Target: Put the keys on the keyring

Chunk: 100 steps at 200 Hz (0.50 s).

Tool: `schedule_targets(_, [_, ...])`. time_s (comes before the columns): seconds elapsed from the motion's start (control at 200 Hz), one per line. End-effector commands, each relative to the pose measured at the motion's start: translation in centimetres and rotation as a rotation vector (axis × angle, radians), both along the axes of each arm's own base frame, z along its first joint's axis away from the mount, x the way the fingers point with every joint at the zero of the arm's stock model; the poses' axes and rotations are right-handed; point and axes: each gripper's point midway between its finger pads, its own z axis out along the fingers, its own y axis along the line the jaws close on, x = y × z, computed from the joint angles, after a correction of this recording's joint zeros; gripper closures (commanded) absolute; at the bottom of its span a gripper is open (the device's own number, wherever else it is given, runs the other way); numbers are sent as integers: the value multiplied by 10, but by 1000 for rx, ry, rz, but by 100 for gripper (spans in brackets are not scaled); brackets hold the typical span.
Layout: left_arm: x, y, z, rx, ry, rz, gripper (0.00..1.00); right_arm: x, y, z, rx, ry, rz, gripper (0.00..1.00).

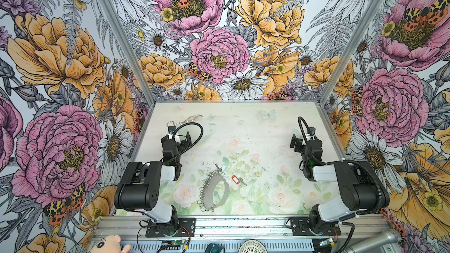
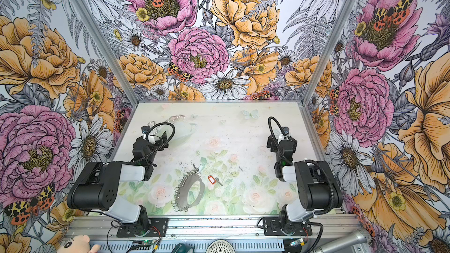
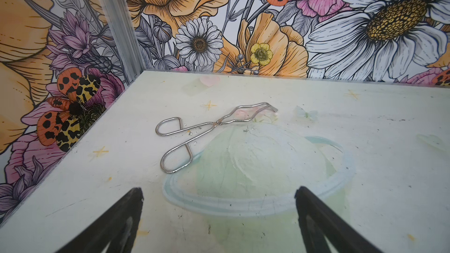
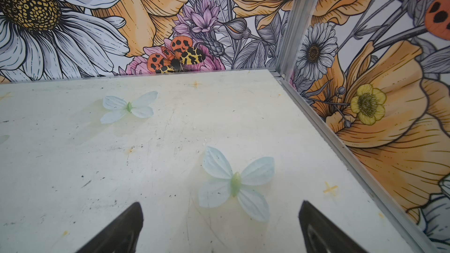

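The keyring (image 1: 210, 192) (image 2: 185, 191), a large dark grey hoop fringed with small silver rings, lies flat on the table near the front middle in both top views. Just right of it lie the keys (image 1: 239, 180) (image 2: 215, 180), small and silvery, with a red tag. A small dark key (image 1: 217, 166) sits at the hoop's far end. My left gripper (image 1: 181, 137) (image 3: 219, 191) hovers open and empty at the far left. The right gripper (image 1: 298, 139) (image 4: 221, 204) is open and empty at the far right. Neither wrist view shows the keys or the keyring.
Silver scissor-shaped tongs (image 1: 186, 120) (image 3: 214, 124) lie at the back left, just beyond my left gripper. Floral walls close the table on three sides. A metal rail (image 1: 243, 225) runs along the front, with both arm bases bolted to it.
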Motion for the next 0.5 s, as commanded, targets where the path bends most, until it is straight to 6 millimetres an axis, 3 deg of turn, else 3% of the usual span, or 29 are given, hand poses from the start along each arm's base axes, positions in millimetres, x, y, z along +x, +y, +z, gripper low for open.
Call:
schedule_targets(0.0, [1,-2,5,-2,-20,-21,1,6,-3,13,-16,-39,-14,1])
schedule_targets(0.34, [-1,-3,7,-7,-27,-40,1,5,-2,14,-20,-46,-10,1])
schedule_targets(0.495, [-15,-23,39,89,-51,-39,1,-5,25,39,-92,-69,87,1])
